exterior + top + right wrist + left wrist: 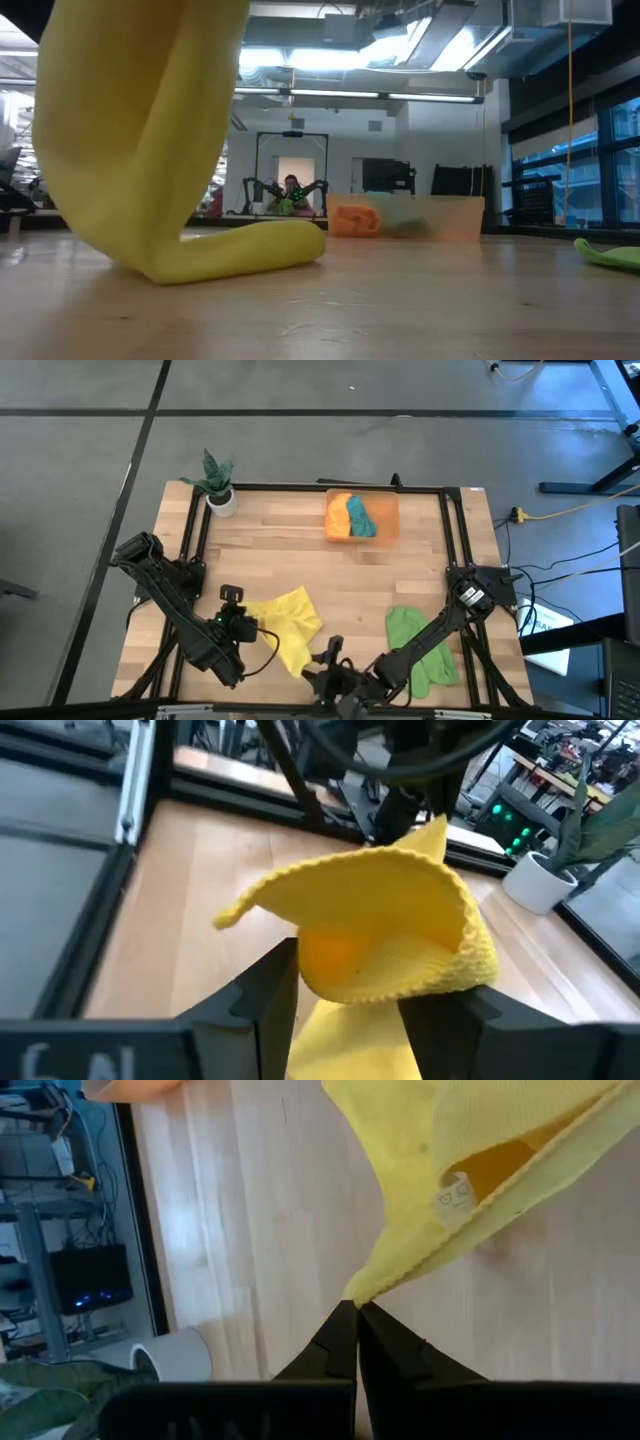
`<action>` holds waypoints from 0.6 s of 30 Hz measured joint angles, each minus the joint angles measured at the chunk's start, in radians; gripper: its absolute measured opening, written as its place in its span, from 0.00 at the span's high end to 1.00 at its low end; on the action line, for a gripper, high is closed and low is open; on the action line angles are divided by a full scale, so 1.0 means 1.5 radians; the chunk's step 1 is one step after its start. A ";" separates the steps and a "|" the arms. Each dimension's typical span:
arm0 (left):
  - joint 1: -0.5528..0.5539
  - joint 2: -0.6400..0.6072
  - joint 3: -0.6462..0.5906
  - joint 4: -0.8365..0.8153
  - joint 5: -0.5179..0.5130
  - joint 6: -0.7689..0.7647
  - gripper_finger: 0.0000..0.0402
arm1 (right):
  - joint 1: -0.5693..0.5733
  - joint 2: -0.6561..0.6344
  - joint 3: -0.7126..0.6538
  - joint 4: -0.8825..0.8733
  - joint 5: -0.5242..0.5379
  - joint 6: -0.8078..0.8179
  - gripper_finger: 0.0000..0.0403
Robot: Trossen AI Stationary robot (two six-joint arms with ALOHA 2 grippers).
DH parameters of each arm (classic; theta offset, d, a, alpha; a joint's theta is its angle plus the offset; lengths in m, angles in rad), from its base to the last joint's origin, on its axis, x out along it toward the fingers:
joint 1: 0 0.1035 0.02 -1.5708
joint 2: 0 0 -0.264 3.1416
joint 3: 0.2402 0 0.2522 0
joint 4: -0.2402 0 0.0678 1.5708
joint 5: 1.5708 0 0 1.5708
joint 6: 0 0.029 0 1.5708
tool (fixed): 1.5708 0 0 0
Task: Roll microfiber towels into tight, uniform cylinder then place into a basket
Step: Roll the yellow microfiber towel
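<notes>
A: What lies on the wooden counter (300, 550)?

B: A translucent orange basket (386, 510) at the far edge, holding an orange towel (339, 518) and a teal towel (360, 517) side by side. A white pot with a green plant (218, 486) stands at the far left corner.

A: And nearer the arms?

B: A yellow towel (288, 622), crumpled, sits between the two grippers. The left gripper (258, 626) meets its left edge; the right gripper (322, 663) is at its near right corner. A light green towel (425, 645) lies under the right arm, well apart from the yellow one.
</notes>
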 joint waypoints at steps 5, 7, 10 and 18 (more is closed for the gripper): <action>0.000 0.000 0.000 0.005 0.015 0.002 1.00 | -0.001 0.000 0.000 -0.032 0.107 0.086 0.60; 0.000 0.000 0.000 0.008 0.035 0.002 1.00 | -0.001 0.000 0.000 -0.050 0.167 0.126 0.60; 0.000 0.000 0.000 0.006 0.052 0.003 1.00 | -0.002 0.000 0.000 -0.056 0.239 0.172 0.60; -0.002 0.001 0.008 0.000 0.047 0.018 1.00 | -0.017 -0.041 0.000 -0.050 0.270 0.210 0.60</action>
